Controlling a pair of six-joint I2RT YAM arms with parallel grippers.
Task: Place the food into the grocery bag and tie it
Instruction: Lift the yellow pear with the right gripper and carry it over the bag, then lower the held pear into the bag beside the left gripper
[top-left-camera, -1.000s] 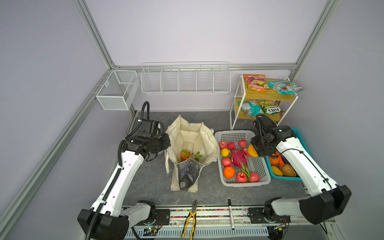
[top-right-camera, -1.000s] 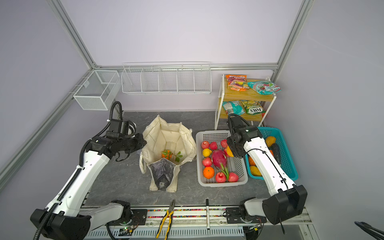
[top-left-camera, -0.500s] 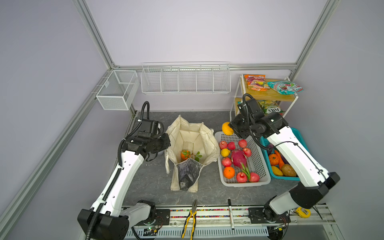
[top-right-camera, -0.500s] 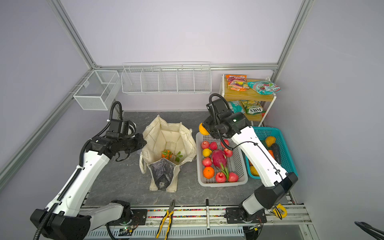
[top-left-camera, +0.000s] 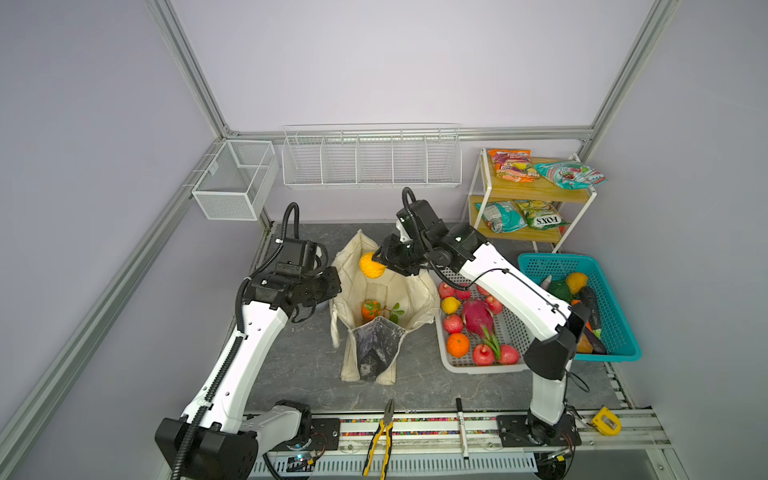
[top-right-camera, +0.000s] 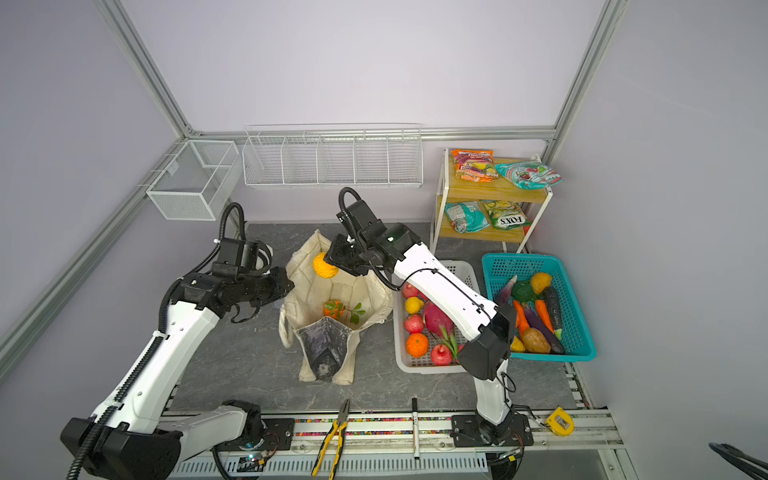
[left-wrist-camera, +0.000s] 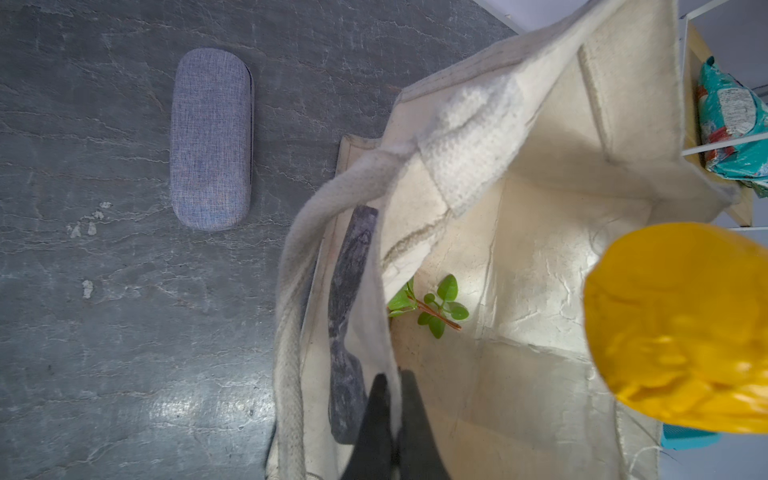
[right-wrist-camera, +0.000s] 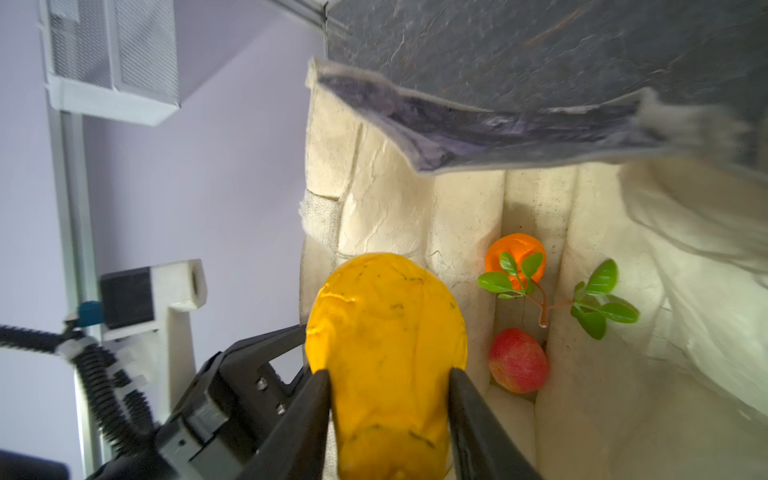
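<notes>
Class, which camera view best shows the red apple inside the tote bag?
The right wrist view: the red apple lies unobstructed on the floor of the grocery bag, near the leafy orange. Neither top view nor the left wrist view shows it; the bag's fabric hides it.

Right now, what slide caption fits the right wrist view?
Right hand holds a yellow fruit above the open bag, an orange and an apple inside.

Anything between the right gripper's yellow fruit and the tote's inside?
Nothing visible. The yellow fruit hangs over the tote's open mouth, its rim pinched by the left gripper; an orange and apple lie at the bottom.
</notes>
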